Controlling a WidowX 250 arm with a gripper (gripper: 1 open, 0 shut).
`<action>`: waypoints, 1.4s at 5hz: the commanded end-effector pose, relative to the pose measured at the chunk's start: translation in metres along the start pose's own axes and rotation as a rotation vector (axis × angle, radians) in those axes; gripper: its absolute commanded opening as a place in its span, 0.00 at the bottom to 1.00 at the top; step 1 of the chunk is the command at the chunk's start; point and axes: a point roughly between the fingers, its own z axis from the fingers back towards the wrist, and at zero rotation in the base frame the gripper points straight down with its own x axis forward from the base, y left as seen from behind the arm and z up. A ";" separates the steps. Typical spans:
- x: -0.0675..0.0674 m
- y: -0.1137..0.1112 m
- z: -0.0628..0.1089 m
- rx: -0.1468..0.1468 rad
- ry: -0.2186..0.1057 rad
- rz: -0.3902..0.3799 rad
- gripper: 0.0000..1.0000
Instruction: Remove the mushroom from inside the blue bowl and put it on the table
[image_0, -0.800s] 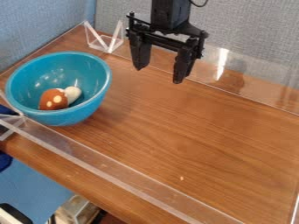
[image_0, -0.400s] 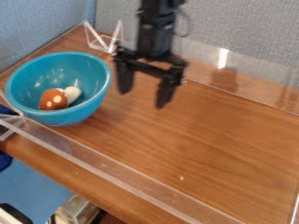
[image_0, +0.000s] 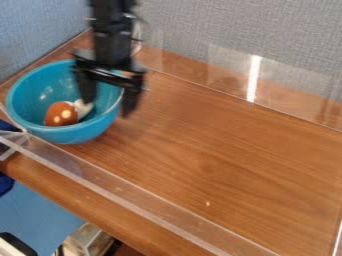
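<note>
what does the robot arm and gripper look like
The arm is a slim black column coming down from the top of the picture. Its gripper is black too, a wide crossbar carrying two long, tapering fingers. Motion blur hides any cables or markings.

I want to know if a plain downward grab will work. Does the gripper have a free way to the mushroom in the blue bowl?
Probably yes. The gripper is open above the blue bowl, nothing covers the mushroom, and only the bowl's wall near it might crowd one finger.
</note>
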 end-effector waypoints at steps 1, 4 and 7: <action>0.002 0.034 0.011 0.028 -0.076 -0.014 1.00; 0.029 0.070 -0.005 0.032 -0.037 -0.049 1.00; 0.029 0.073 -0.017 0.034 -0.031 -0.120 1.00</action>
